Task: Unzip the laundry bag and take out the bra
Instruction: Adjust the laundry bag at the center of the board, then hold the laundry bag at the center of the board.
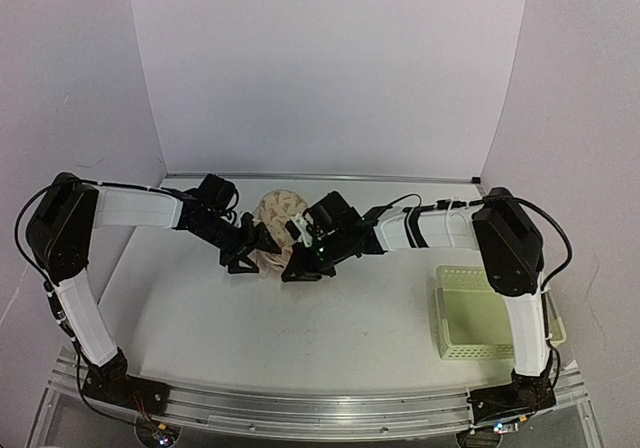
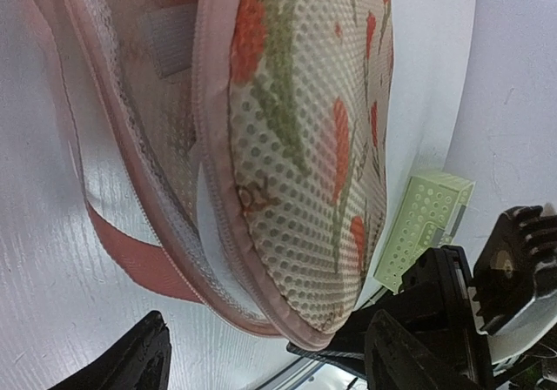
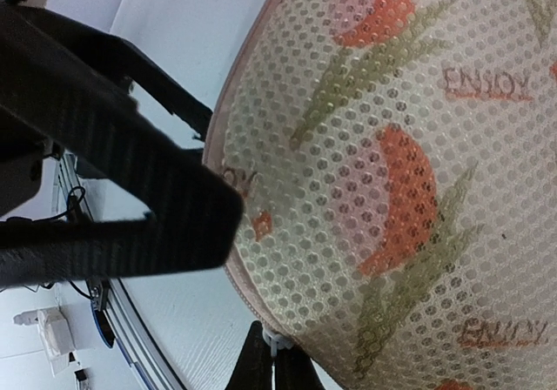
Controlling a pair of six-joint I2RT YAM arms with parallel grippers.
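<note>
**Both arms meet at the bag, zip work under way**

The table (image 1: 330, 343) carries only two things of note, and the arms are arranged around one of them. The left arm (image 1: 130, 208) and right arm (image 1: 440, 226) both reach inward to the rear middle, where the laundry bag (image 1: 278, 208) sits. The yellow-green basket (image 1: 470, 318) stands well apart at the right, out of the work.

One gripper holds the bag while the other is open and empty. The left gripper (image 2: 265, 338) has its jaws spread wide, with the bag's rounded end between the two fingers. It frames the bag and does not pinch it, so it is likely placed to pin the fabric against the zip's drag. The right gripper (image 3: 274, 361) has its jaws pressed together on a small pale tab at the bag's trimmed edge. I take that tab for the zip pull (image 3: 277, 345).

The overhead view shows only two dark grippers crowding the bag and gives only a small view of either grip. The left wrist view adds the zip line, the pink trim and the gap between its own fingers. The right wrist view shows the pinched tab.

The bra is nowhere out on the table, so it is probably still inside. A pinkish tint behind the mesh may be it, but I cannot tell.
</note>
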